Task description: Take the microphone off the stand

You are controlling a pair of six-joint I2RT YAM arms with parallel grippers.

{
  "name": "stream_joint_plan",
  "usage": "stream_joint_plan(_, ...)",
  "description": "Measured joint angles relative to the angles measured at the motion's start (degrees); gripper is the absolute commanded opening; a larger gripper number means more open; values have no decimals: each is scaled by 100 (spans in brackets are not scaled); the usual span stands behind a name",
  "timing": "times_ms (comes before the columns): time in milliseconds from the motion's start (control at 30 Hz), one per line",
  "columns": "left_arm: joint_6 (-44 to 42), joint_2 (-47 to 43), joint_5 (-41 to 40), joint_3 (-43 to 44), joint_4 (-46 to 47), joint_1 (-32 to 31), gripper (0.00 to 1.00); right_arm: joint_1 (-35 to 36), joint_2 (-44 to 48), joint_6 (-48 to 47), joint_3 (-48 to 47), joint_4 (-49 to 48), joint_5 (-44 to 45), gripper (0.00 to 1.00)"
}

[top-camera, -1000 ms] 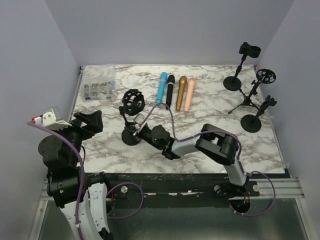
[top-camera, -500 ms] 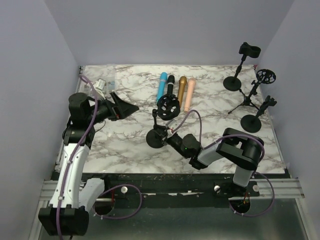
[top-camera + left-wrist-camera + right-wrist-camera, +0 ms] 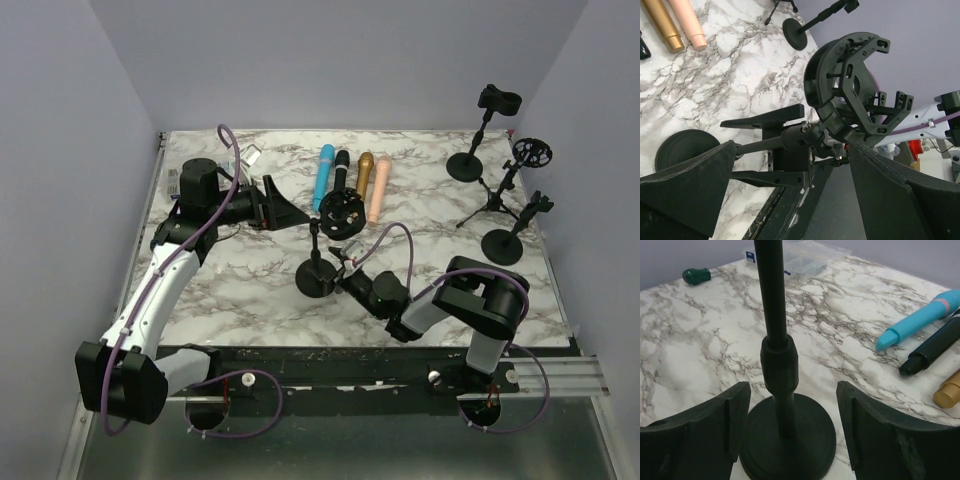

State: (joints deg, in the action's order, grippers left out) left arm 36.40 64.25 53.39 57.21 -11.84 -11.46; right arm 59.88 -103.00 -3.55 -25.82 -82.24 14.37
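Table: I see a marbled table (image 3: 230, 290), white with grey veins.
Far left corner: a clear compartment box (image 3: 800, 260).
Near that box: a small green object (image 3: 696, 275); I cannot make out what it is.
Far edge, middle: blue microphone (image 3: 324, 174), black microphone (image 3: 341, 170), gold microphone (image 3: 362, 175) and pink microphone (image 3: 379, 188), lying side by side.
Right edge: clip stand (image 3: 470, 160) at the far corner, tripod stand (image 3: 505, 185) next, round-base stand (image 3: 502, 245) nearest me.
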Motion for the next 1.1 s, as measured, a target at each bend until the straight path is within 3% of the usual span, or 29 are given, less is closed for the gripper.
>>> stream_joint_plan(100,-92,299,52,151,-79,-63,97,-2,0,42,133,-11,42,94)
stream_joint_plan(233,-162,568,144,258,-98,-66,94,-7,125,70,306,20,166,100)
stream_joint_plan(533,-144,750,411,140,127,-105,98,-9,866,411,463,326,251,100)
stream_joint_plan(1100,-518,811,232,11,-160,-138,95,-11,874,824,636,380,216,100)
